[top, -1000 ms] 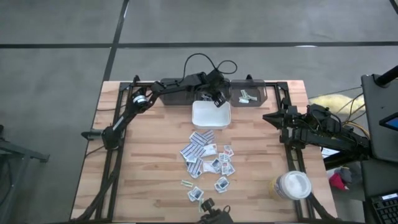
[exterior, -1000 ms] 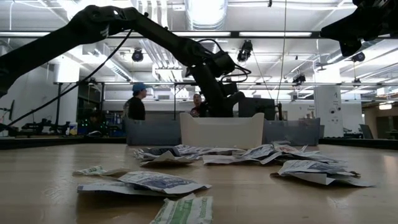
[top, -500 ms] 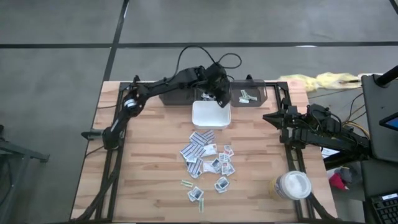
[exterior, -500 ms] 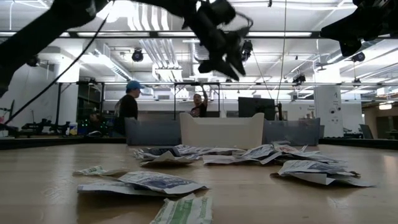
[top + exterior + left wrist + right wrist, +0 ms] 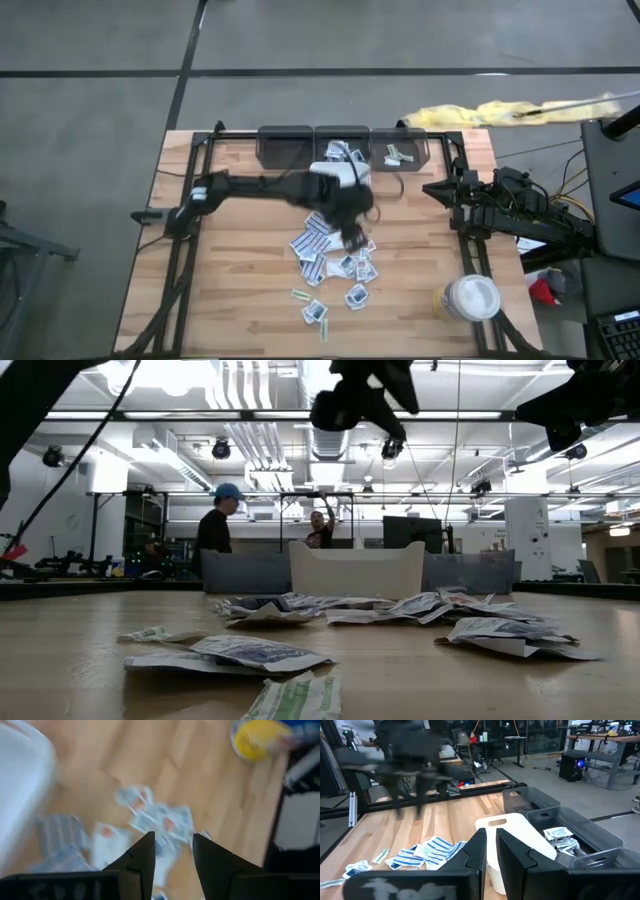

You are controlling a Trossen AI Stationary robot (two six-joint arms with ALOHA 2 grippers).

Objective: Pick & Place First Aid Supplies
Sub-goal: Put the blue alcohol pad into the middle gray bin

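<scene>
Left gripper point(image 5: 352, 240) (jaws apart, empty) hangs above the first aid supplies point(image 5: 335, 262); right gripper's jaws nearly closed.

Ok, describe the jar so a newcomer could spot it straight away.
Start at the wooden table and go to its near right corner, past the heap of packets. The jar stands there alone: round, yellowish, white-lidded, while everything nearby is flat.

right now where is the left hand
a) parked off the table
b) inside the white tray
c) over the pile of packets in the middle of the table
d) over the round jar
c: in the high view the left hand hangs over the packets spread mid-table, on the near side of the white tray, and its wrist view looks down past open fingers at those packets.
</scene>
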